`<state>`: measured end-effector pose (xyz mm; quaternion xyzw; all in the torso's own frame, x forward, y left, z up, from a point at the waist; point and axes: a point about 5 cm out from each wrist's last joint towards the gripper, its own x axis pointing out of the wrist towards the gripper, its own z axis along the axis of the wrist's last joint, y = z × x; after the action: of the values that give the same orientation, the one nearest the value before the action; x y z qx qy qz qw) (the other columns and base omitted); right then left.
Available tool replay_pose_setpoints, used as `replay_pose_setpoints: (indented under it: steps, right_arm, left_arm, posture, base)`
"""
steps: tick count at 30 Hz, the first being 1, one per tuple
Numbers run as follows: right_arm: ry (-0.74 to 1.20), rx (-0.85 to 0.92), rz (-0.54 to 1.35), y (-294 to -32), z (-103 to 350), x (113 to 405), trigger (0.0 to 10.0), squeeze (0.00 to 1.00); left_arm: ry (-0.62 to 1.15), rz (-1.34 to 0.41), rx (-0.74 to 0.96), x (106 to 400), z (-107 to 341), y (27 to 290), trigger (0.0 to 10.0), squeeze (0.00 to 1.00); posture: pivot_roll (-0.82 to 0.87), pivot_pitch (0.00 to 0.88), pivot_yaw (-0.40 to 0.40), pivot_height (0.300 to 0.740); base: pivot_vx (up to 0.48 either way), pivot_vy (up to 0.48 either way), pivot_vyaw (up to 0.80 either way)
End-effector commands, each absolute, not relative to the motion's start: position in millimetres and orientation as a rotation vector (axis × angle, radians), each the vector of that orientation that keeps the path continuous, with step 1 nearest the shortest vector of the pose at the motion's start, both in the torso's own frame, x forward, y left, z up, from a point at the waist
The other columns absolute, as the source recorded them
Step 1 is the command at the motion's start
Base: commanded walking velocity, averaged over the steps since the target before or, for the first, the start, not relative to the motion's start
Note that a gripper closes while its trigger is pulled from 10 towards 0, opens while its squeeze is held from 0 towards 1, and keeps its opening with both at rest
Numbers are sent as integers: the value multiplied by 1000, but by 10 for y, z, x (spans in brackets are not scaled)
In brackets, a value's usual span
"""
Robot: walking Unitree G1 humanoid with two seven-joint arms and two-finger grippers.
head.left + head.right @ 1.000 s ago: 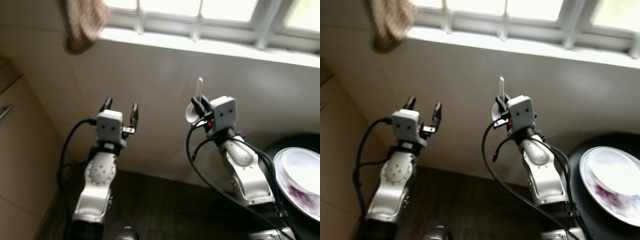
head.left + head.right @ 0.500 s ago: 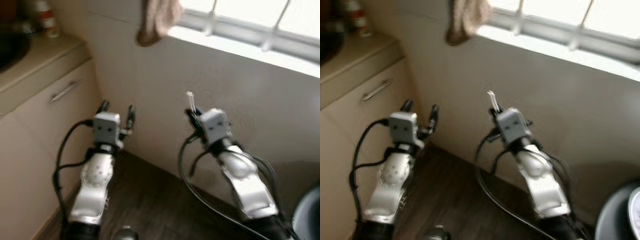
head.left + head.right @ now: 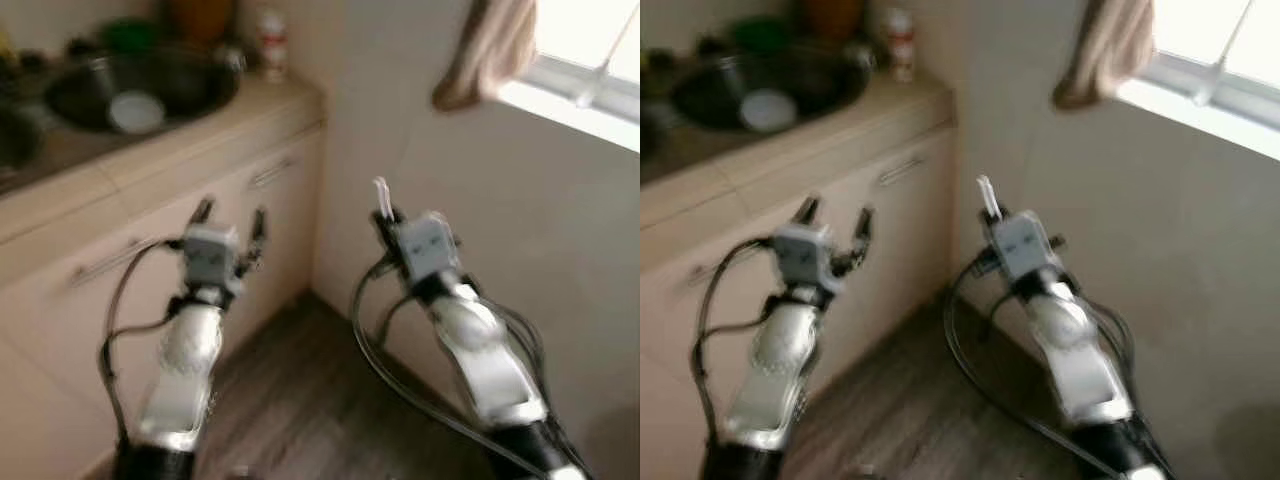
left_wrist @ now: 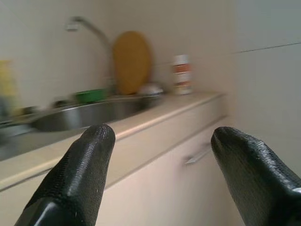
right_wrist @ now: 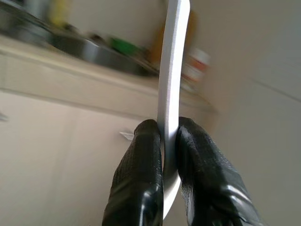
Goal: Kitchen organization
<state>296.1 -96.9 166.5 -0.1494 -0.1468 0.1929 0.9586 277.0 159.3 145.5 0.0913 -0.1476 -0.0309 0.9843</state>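
1. Carrying step, I'd say: the right gripper [image 5: 163,141] has its fingers clamped on one thin white utensil [image 5: 171,70], held upright in the air well short of the counter [image 3: 200,135].
2. The left gripper [image 3: 230,215] is raised beside it, fingers apart, holding nothing.
3. Next it needs to close on the sink [image 3: 140,85].
4. Count: one sink, one white bowl [image 3: 135,112] inside, one bottle [image 3: 271,42], one hanging cloth [image 3: 490,50].

Beige cloth [image 3: 487,55] hangs beside the window.
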Motion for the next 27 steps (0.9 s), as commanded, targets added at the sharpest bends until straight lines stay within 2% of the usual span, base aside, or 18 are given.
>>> replay_pose_setpoints:
  steps: [1, 8, 14, 27]
  right_arm:
    - [-284, -316, 348, -1083, 1637, 2984, 0, 0]
    - [-477, -232, 341, -1033, 1960, 3001, 0, 0]
    - [-494, -247, 360, -989, 1986, 3033, 0, 0]
    - [-560, -305, 385, -918, 2029, 3046, 0, 0]
  left_arm:
    - [-314, -105, 174, 2761, 1478, 1462, 10000, 0]
    - [-357, -82, 173, 2755, 1539, 1507, 10000, 0]
    - [-367, -75, 172, 2759, 1553, 1514, 10000, 0]
    - [-375, -82, 169, 2765, 1553, 1492, 10000, 0]
  posture:
    - [48, 25, -65, 740]
    - [56, 22, -65, 740]
    - [62, 16, -70, 740]
    - [64, 5, -70, 740]
  base:
    - [0, 0, 800]
    - [250, 0, 70]
    - [416, 0, 0]
    - [430, 0, 800]
